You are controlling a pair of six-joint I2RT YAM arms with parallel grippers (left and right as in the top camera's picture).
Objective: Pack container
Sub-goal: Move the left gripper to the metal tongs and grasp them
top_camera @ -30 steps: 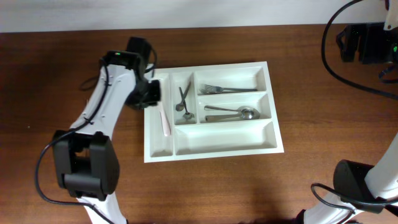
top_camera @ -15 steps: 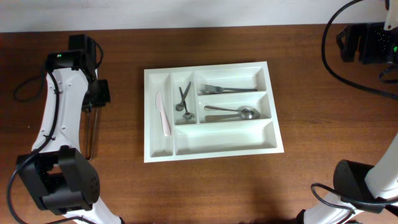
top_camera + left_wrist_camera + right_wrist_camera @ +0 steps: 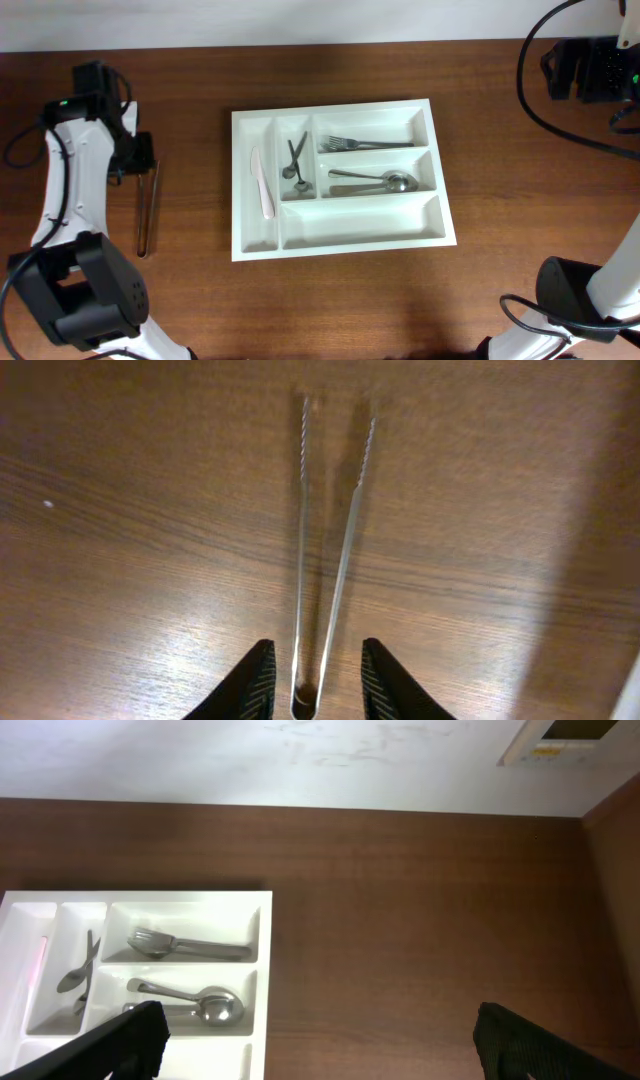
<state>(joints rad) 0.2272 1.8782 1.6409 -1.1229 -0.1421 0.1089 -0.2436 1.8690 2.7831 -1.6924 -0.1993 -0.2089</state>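
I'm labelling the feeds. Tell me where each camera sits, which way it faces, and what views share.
Overhead: above the table, looking down on the tray, tongs, left arm and right arm.
Left wrist: low over the wood, looking down along the tongs; open left claw tips straddle their joined end.
Right wrist: raised at the table's right, tilted down toward the tray's right part and the wall; open right claw tips at the bottom.
Shared: overhead and left wrist show the tongs; overhead and right wrist show the tray and fork.
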